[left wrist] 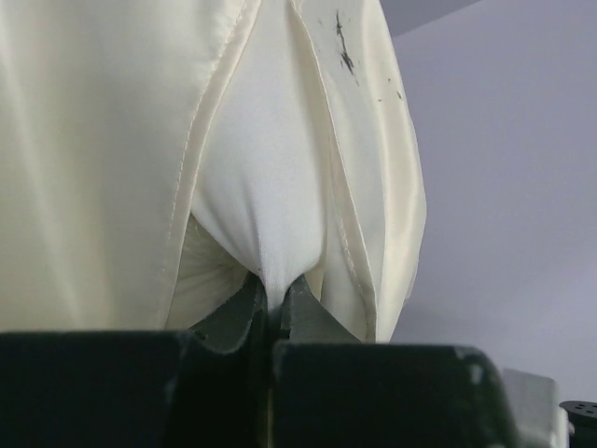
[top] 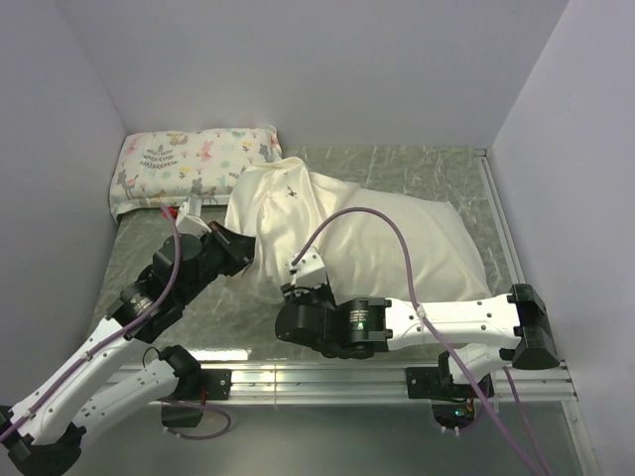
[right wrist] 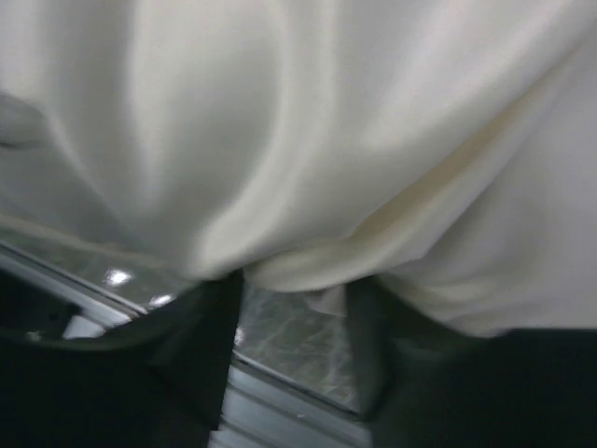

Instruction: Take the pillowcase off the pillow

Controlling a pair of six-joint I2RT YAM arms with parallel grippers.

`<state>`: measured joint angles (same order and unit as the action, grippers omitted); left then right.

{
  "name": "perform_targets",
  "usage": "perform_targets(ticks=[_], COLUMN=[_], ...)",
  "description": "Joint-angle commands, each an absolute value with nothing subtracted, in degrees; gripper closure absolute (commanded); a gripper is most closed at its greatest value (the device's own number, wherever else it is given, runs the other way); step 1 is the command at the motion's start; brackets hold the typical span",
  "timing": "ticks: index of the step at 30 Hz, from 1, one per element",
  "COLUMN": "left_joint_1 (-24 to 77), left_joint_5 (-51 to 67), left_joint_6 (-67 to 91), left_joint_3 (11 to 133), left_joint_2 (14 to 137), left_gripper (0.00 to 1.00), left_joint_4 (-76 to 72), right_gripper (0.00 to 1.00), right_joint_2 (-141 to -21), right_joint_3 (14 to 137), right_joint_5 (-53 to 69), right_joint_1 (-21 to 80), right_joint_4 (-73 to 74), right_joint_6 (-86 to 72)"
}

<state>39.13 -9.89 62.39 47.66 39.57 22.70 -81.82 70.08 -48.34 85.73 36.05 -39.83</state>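
The cream pillowcase covers a plump form lying across the table's middle, with its left end raised. My left gripper is at that raised end. In the left wrist view it is shut on a fold of the whiter pillow, which pokes out between the hemmed edges of the pillowcase. My right gripper is at the bundle's near edge. In the right wrist view it is open, the pillowcase draped over both fingertips and bare table showing between them.
A smaller animal-print pillow lies at the back left against the wall. The marbled table is walled on the left, back and right. A metal rail runs along the near edge by the arm bases.
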Motion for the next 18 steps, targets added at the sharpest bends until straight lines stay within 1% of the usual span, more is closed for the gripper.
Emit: perform_targets(ticks=[1,2,3,4,6,11,14,17,18], left_joint_1=[39.1,39.1,39.1,39.2,39.1,38.8,38.0,36.0,35.3], left_joint_5=[-13.9,-14.1,-14.6,-14.8,-15.5,-16.3,-18.1,-17.1,-16.6], left_joint_6=[60.2,59.1,58.5,58.1,56.4,54.2,53.0,51.9,51.7], left_joint_3=[56.2,58.3,59.2,60.2,62.7,66.8,69.2,72.0,72.5], left_joint_2=[38.1,38.2,39.1,39.5,40.8,43.1,43.6,44.4,44.8], left_gripper=[1.0,1.0,1.0,0.99,0.99,1.0,1.0,1.0,1.0], left_joint_4=[15.4,16.4,17.0,17.5,18.8,20.0,21.9,24.3,25.0], right_gripper=[0.6,0.67,0.81,0.89,0.97,1.0,1.0,1.0,1.0], right_joint_2=[-81.2,-80.8,-79.7,-79.1,-77.4,-74.1,-72.1,-67.9,-65.4], right_joint_3=[71.2,70.6,69.1,68.3,65.5,58.5,54.1,48.0,44.8], right_joint_5=[-57.5,-57.6,-57.7,-57.9,-58.4,-55.8,-54.4,-50.7,-49.7], right_joint_1=[84.9,84.6,84.6,84.5,84.4,82.4,78.0,70.2,65.3], right_joint_4=[42.9,43.4,44.5,45.3,47.2,47.1,48.1,43.0,39.7], right_joint_6=[-47.2,-48.2,-48.8,-49.7,-52.3,-56.4,-58.2,-54.2,-53.0])
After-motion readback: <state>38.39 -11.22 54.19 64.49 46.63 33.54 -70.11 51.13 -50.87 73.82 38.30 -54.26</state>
